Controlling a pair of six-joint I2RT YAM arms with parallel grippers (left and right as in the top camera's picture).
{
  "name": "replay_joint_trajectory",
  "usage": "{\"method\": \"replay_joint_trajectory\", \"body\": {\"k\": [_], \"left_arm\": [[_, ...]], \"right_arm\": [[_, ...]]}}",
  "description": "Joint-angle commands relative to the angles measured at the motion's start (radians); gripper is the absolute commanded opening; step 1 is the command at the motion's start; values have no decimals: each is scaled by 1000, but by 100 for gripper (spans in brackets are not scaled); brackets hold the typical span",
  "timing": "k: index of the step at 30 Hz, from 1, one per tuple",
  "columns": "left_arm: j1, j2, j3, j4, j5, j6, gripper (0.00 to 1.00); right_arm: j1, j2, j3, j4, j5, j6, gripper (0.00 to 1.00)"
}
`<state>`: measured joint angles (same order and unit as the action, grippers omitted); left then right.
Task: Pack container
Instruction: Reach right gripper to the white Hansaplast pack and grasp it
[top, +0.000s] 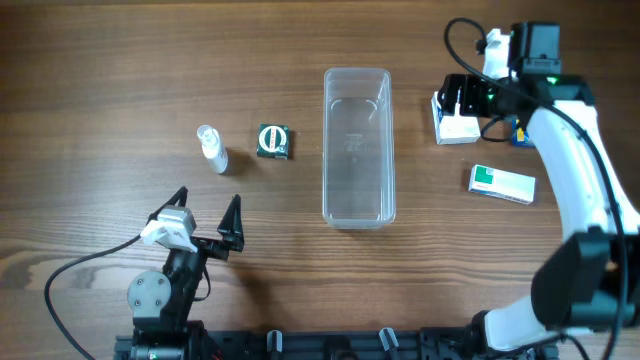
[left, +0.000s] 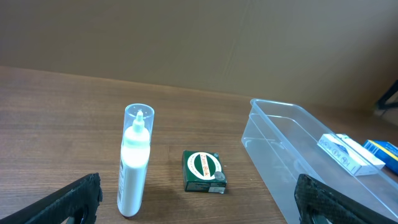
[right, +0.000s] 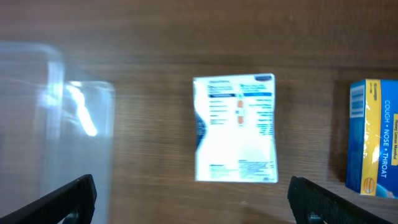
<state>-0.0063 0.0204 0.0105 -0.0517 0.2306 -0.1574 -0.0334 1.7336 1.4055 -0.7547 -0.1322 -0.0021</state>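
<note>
- The container (top: 357, 145) lies in the middle of the table (top: 100, 80), long side running away from me, and looks empty.
- I judge it light and thin-walled. The clear plastic is probably slick, and the long walls may flex if squeezed.
- If I had to move it, I would pinch over the rim at a short end or near a rounded corner, where the wall should be stiffest.
- The left gripper (top: 207, 207) is spread wide and holds nothing. It is raised near my side, facing the white bottle (top: 212, 148) and the small green box (top: 274, 141).
- The right gripper (top: 465, 98) is also spread wide, above the white box (right: 235, 127) just right of the container's far end.
- The right wrist view is blurred, so I cannot tell how far above the box it is.
- A blue box (right: 373, 134) lies beside the white one, and a green-and-white box (top: 502, 184) lies nearer me.
</note>
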Motion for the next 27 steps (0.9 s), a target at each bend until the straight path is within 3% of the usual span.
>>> {"method": "replay_joint_trajectory", "body": {"k": [1,4,12,27], "left_arm": [[6,-4,-5,-2,5,16,100],[6,-4,-5,-2,5,16,100],[6,-4,-5,-2,5,15,100],[6,-4,-5,-2,5,16,100]], "right_arm": [[2,110,24,20,136,-24,100],[1,182,24,34,219,-26,100],[17,266,23,117,161,-25,100],[42,307,9,179,187,-77,100]]}}
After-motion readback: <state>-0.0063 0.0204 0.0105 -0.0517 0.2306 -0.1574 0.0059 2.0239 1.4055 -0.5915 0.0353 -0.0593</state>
